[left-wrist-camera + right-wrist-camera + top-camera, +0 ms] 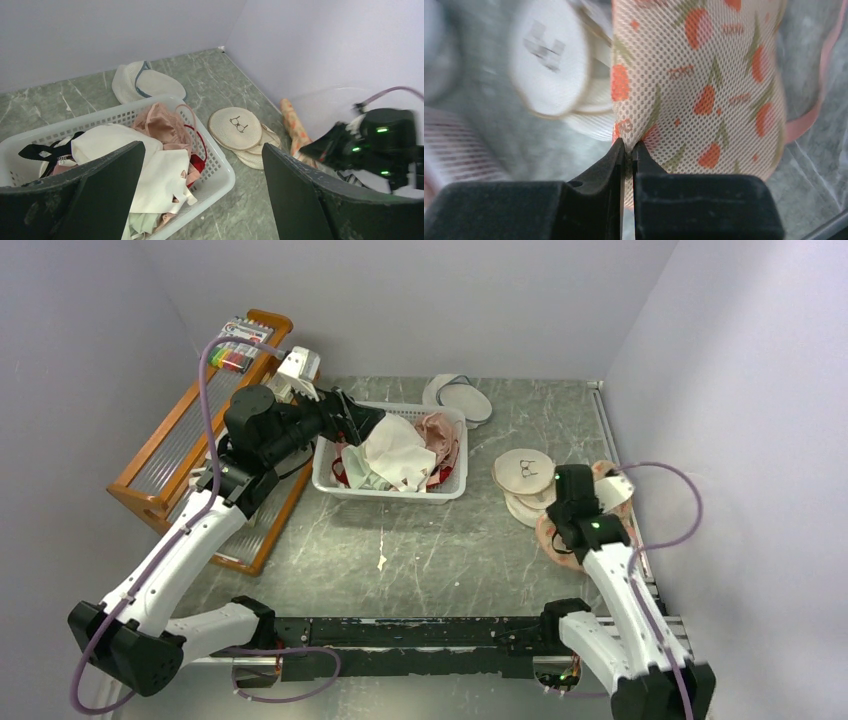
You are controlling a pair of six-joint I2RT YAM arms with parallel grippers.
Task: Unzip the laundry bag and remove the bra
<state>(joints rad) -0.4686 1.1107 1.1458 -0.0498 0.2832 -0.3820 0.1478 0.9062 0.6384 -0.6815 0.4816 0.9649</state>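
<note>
- Grey marbled table (420, 550) sat inside pale lavender walls, with a wooden rack (180, 445) along its left edge.
- A white basket (330, 480) stood mid-table, heaped with clothing: a white garment (395, 455) on top and a pink garment (440, 430) at its right end.
- The left gripper (365, 425) hovered over the basket's left end with its jaws spread wide and nothing between them.
- The bra (45, 149), visible only as black fabric with thin straps, lay in the basket's left end, partly tucked under the white garment.
- The laundry bag (704, 75) lay at the table's right side, near the wall and just beside a stack of white round pouches (522, 472).
- The right gripper (629, 150) had its jaws closed, pinching a small fold of the bag's flower-printed mesh.
- Pink trim ran along the bag's edge in the right wrist view; whether the zip was open could not be told.
- Another white pouch (458, 398) rested behind the basket, close to the back wall.
</note>
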